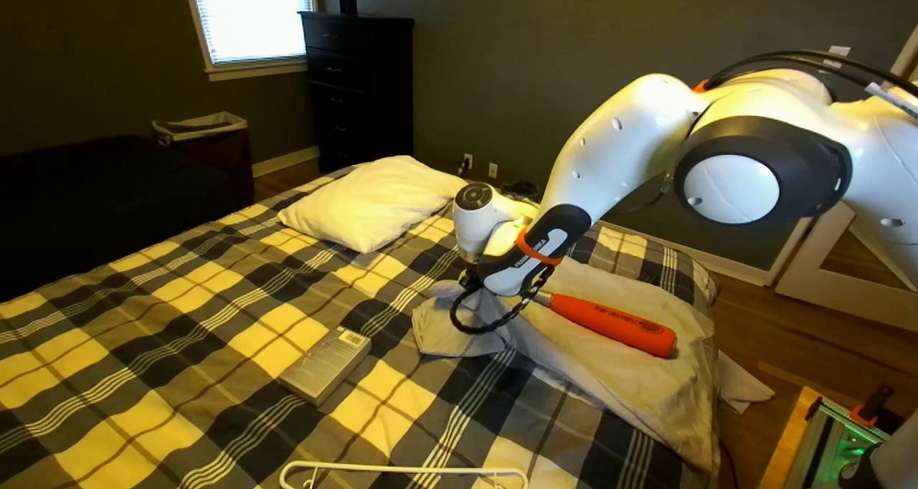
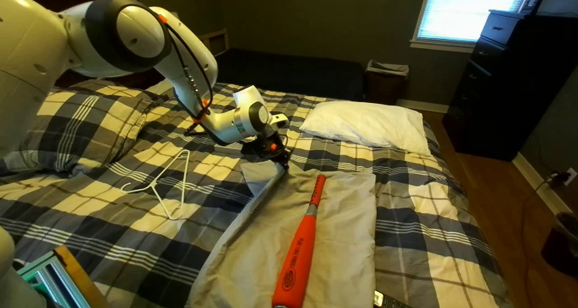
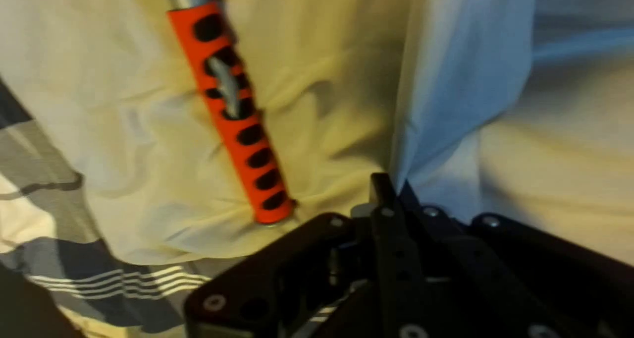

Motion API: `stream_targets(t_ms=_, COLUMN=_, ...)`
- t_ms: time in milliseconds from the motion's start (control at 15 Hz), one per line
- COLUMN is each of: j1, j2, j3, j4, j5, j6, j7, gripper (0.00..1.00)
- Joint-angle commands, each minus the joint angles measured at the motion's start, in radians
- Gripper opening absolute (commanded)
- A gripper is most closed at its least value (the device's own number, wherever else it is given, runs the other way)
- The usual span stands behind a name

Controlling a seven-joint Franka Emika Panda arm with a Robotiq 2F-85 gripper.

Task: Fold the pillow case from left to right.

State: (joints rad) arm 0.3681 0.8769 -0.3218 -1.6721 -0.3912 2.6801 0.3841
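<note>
Wrist view: the gripper (image 3: 395, 184) holds its 2 fingertips together on 1 standing fold of the pillow case (image 3: 317, 130); how much cloth sits deeper between the jaws cannot be told. The pillow case lies wrinkled over the plaid bedspread (image 3: 74, 258) and runs out of the frame at the top and right. Near the gripper, apart from it, is the red, black-spotted handle of a baseball bat (image 3: 237, 130), its barrel cut off.

In an exterior view, the Panda arm (image 1: 617, 145), cut off at the right edge, hides most of the gripper and the handle of the baseball bat. Beyond its wrist lies a plump white pillow (image 1: 376, 202); nearer is a grey, barcoded flat case (image 1: 323, 367) (box or book, it cannot be told; the print is too small to read). Only part of a white clothes hanger (image 1: 405, 468) shows above the lower edge. Whether the pale fabric (image 1: 742, 385) past the bedspread's edge belongs to the pillow case is unclear.

In an exterior view with a remote control (image 2: 389, 301) cut off below, the pillow case is spread lengthwise, the baseball bat lying on it; 1 long side stands in a ridge leading to the gripper, whose fingertips are hard to make out. A plaid pillow (image 2: 90, 132) is partly hidden by the arm.
</note>
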Motion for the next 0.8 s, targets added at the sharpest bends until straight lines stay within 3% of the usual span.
stream_targets(t_ms=0, j1=-0.017, j2=-0.02, j3=-0.027, j4=-0.006, j5=-0.003, j6=-0.002, j7=0.013, gripper=0.0)
stream_targets(t_ms=200, j1=-0.043, j2=-0.039, j3=-0.032, j4=-0.008, j5=-0.007, j6=-0.002, j7=-0.001, gripper=0.0)
stream_targets(t_ms=333, j1=-0.097, j2=-0.037, j3=-0.003, j4=0.019, j5=0.029, j6=-0.03, j7=-0.042, gripper=0.0)
stream_targets(t_ms=733, j1=-0.225, j2=-0.068, j3=-0.066, j4=0.07, j5=0.032, j6=-0.073, j7=-0.047, gripper=0.0)
